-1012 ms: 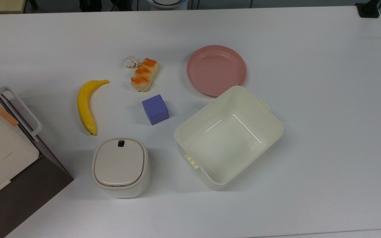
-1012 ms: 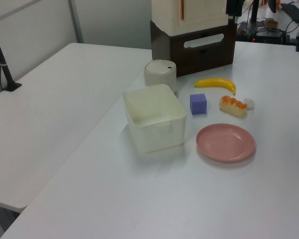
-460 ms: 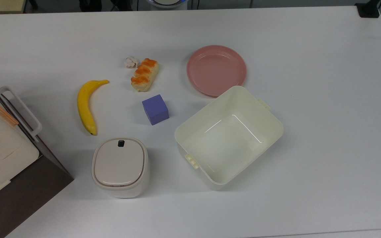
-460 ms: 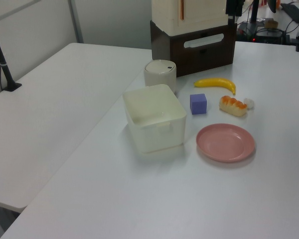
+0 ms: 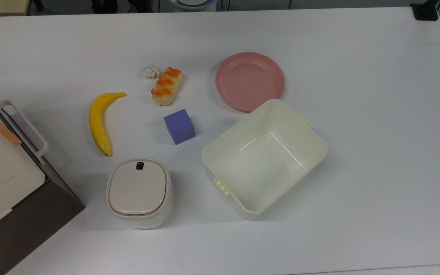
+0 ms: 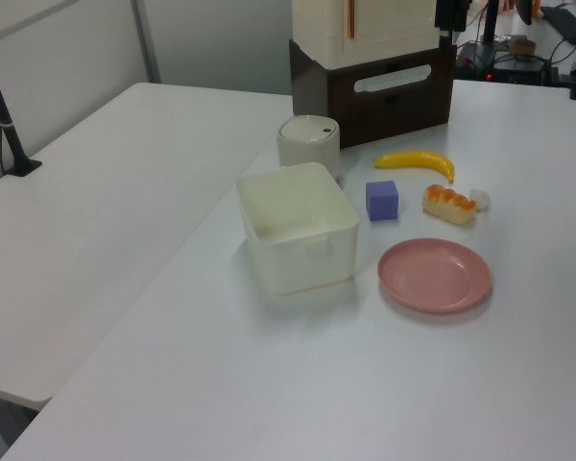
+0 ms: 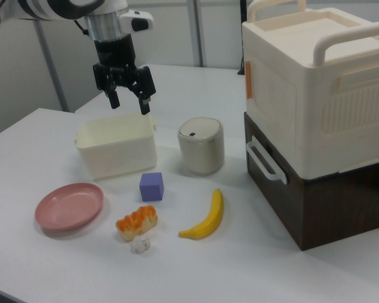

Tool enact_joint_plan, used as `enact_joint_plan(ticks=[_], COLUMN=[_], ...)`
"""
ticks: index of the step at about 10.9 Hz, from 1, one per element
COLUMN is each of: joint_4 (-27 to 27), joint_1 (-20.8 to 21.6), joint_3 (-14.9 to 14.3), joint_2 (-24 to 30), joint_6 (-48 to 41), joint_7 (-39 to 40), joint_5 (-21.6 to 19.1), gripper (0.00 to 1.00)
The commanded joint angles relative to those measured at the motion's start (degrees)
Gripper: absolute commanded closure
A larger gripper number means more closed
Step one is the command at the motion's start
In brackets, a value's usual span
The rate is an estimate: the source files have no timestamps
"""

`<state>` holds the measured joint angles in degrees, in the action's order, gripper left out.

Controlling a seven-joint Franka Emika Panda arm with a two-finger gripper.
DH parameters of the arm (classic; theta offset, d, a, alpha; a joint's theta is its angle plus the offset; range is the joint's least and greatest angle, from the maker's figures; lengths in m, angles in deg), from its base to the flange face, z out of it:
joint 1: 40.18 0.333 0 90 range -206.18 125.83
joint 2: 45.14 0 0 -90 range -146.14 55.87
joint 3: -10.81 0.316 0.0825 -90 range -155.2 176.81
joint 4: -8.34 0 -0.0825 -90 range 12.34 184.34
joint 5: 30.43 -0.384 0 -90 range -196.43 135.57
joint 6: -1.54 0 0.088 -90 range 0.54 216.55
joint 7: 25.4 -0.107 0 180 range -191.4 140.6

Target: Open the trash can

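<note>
High up, the spread claw (image 7: 128,104); trash can (image 7: 201,145) closed.

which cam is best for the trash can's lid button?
Top view: it looks straight down on the trash can, dark button plain on the shut lid. In the right view and the left view the button is a small oblique dark mark.

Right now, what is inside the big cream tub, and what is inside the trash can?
The tub holds nothing; its bare floor shows. The trash can has its lid shut, so its inside is hidden.
</note>
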<state>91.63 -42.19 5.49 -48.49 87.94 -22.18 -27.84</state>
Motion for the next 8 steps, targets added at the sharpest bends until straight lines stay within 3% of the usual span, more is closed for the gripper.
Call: enact_joint_plan(ticks=[1, 6, 8], joint_4=[1.09, 0.83, 0.83], joint_1=[-0.09, -0.09, -0.09], joint_3=[0.04, -0.05, -0.05], joint_2=[1.16, 1.33, 1.33], joint_6=[1.58, 2.11, 6.13], joint_7=[-0.58, -0.49, -0.58], joint_5=[-0.21, -0.13, -0.22], gripper=[0.0, 0.0, 0.0])
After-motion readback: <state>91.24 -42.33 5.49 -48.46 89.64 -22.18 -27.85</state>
